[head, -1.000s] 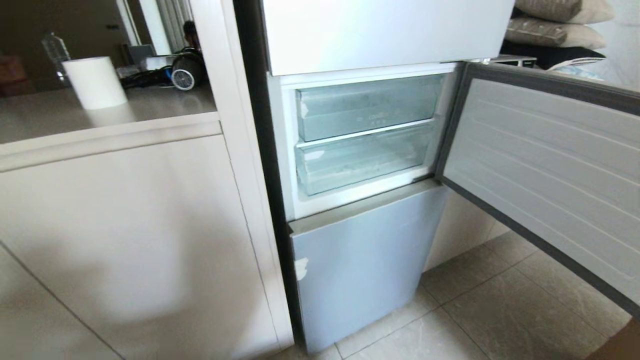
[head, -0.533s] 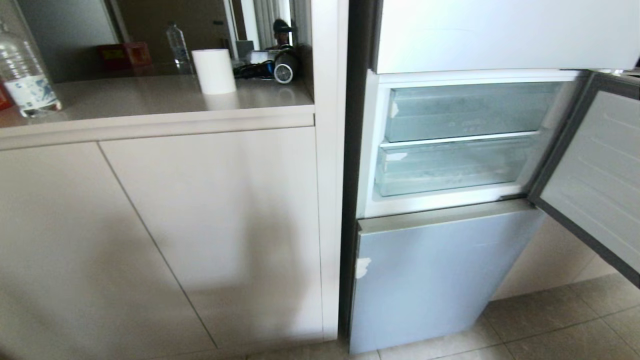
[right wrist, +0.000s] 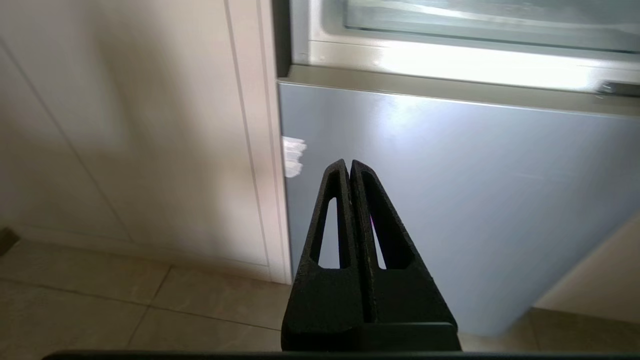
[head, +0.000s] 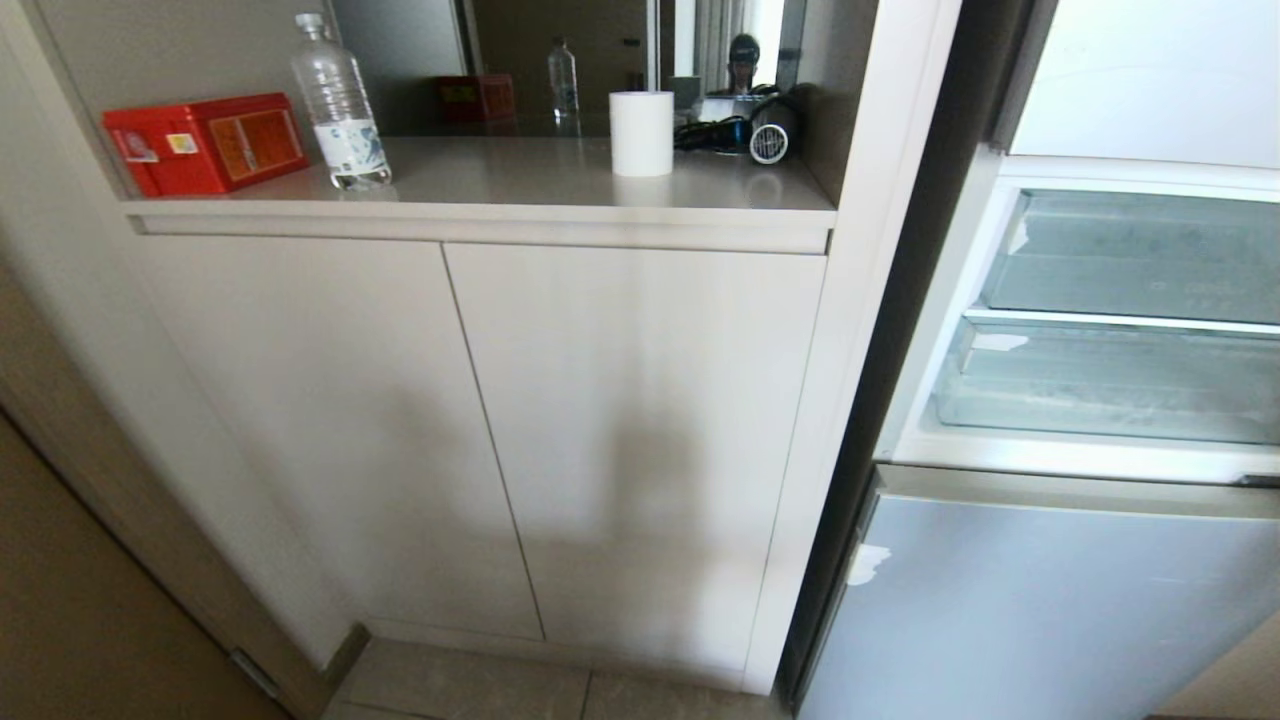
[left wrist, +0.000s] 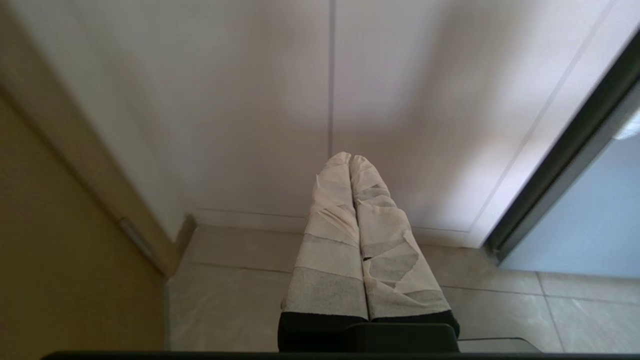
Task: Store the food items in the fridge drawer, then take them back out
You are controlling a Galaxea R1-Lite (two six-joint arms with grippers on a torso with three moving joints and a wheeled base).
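The wide clear-plastic fridge drawer (head: pixel 1110 385) with the frosted front sits pushed into the open fridge compartment at the right edge of the head view, directly under a shorter clear-fronted bin (head: pixel 1140 255). A scrap of white tape shows at the drawer's front left corner. Nothing red can be made out inside it, and no fruit shows in any view.

Below the compartment is a closed pale blue-grey glass door panel (head: pixel 1040 610) with a white chip near its upper left corner. Left of the fridge stands a beige cabinet (head: pixel 480 420) with two closed doors. On its worktop (head: pixel 560 185), a red rectangular tin (head: pixel 205 143) lies at the left end, a clear plastic water bottle (head: pixel 338 100) stands just beside it, and a white paper roll (head: pixel 641 133) stands upright towards the right end.

The left hand (left wrist: pixel 350 159), its fingers wrapped in white tape, is closed and empty, pointing at the cabinet doors above the tiled floor (left wrist: pixel 240 295). The right hand (right wrist: pixel 348 165), black, is closed and empty, in front of the blue-grey panel.
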